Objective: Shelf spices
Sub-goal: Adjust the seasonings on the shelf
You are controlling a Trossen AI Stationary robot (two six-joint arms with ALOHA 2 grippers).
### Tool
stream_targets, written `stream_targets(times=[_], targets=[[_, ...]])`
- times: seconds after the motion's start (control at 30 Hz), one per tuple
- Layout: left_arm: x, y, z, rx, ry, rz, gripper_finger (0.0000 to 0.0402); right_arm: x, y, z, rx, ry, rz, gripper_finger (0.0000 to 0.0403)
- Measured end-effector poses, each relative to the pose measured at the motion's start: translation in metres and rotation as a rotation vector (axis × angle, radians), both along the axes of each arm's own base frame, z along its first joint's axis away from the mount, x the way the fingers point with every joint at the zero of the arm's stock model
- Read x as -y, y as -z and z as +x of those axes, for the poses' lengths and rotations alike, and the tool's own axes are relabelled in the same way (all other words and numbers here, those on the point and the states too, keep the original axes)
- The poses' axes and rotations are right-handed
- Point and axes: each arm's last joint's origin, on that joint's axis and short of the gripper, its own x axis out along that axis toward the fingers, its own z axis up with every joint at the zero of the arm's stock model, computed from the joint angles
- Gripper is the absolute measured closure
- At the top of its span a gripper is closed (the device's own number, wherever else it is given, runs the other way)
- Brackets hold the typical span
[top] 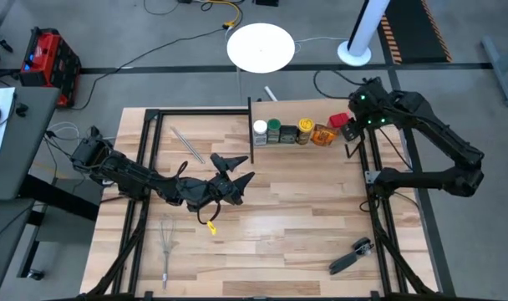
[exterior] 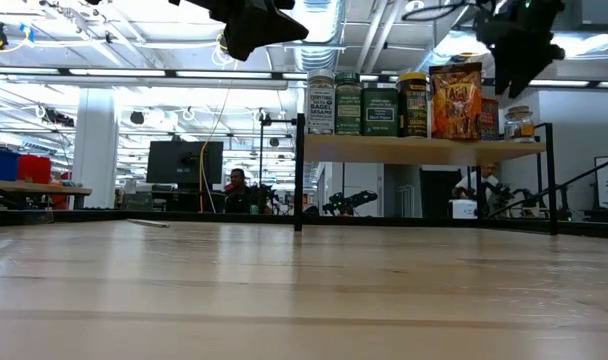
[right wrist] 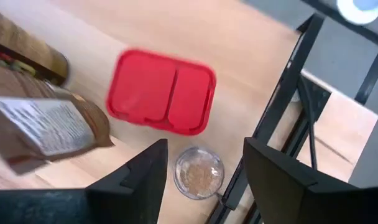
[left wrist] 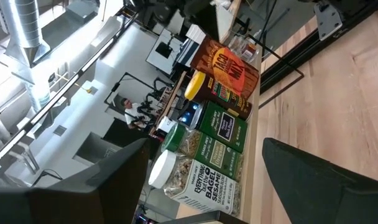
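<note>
The right gripper (right wrist: 201,177) was held above the right end of the shelf (top: 300,147), its jaws parted and holding nothing. Directly below the gap between them a small clear round jar (right wrist: 199,172) was seen from above, standing free on the pale board. Just beside it a red-lidded container (right wrist: 161,92) with a square, round-cornered flip cap was set, and next to that an orange-brown pouch (exterior: 454,101).

The left gripper (top: 235,172) was held over the middle of the table (top: 279,226), well apart from the shelf, with its jaws spread wide and empty.

On the shelf the spices were lined up in one row: a white-capped jar (left wrist: 198,179), a green-capped jar (left wrist: 211,143), a dark green square tin (left wrist: 225,124) and a yellow-capped jar (left wrist: 220,93) were counted, then the pouch, the red-lidded container and the small clear jar, seven in all. The shelf was made of light wood with thin black metal posts.

On the plank table one wire whisk (top: 166,242) and one black-handled tool (top: 351,255) were laid.
</note>
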Motion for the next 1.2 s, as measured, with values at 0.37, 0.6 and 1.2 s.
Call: stream_targets(times=[0.37,0.6,1.2], targets=[[-0.002,0.0,0.002,0.02,0.045,-0.023,0.0098,0.009,-0.013,0.003,-0.06,0.079,-0.147,0.0242],[-0.002,0.0,0.002,0.018,0.045,-0.024,0.0098,0.029,0.006,0.024,-0.158,0.049,-0.077,0.03],[-0.006,0.002,0.002,0.008,0.028,-0.033,0.0098,0.025,0.017,0.031,-0.234,0.042,0.024,0.0331]])
